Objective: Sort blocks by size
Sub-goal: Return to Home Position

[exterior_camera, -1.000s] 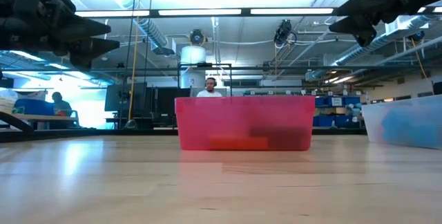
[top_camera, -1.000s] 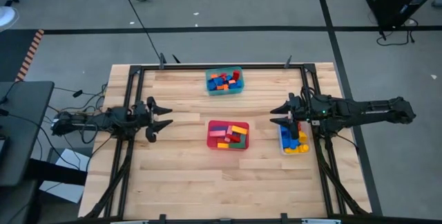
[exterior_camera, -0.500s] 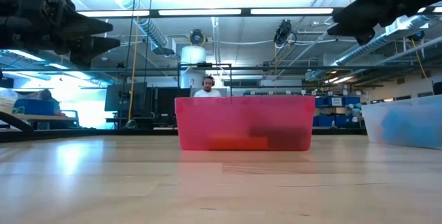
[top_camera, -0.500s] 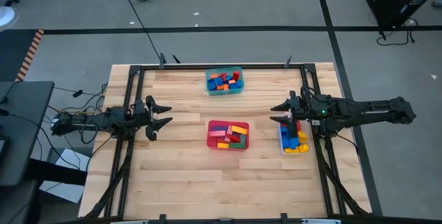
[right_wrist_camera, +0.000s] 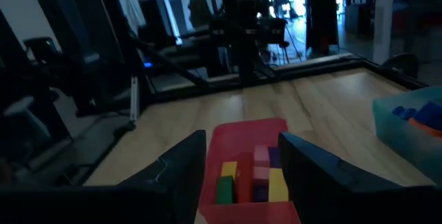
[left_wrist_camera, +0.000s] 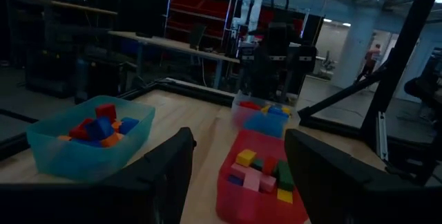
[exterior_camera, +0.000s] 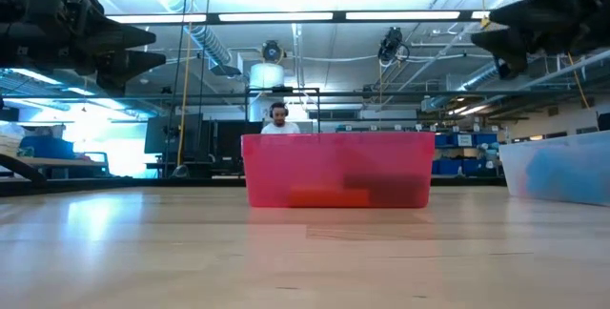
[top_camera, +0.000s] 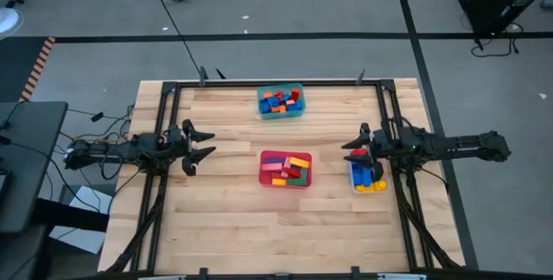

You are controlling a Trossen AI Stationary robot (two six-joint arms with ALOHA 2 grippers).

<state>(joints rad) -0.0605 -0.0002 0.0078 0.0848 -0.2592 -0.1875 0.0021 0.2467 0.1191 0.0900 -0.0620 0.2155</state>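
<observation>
1. Blocks [top_camera: 278,100] all sit in tubs, none between any jaws: a teal tub [top_camera: 301,100] near the far edge, a red tub [top_camera: 263,169] mid-table and a clear tub [top_camera: 352,173] under the right arm.
2. Left gripper [top_camera: 207,144] hangs at the table's left, jaws spread and empty. Right gripper [top_camera: 347,150] is spread and empty too, by the clear tub.
3. They're small bricks: blue, red, orange, yellow, pink, green.

A robotics lab in an industrial hall: the low view's upper part shows exposed ceiling ducts [exterior_camera: 219,47] and long strip lights [exterior_camera: 276,16], with a person [exterior_camera: 278,118] at centre. Top centre of the left wrist view holds racks of red bins [left_wrist_camera: 200,10] and a white robot arm [left_wrist_camera: 250,6]. The high view shows grey floor [top_camera: 302,3] marked with black tape lines [top_camera: 259,36].
</observation>
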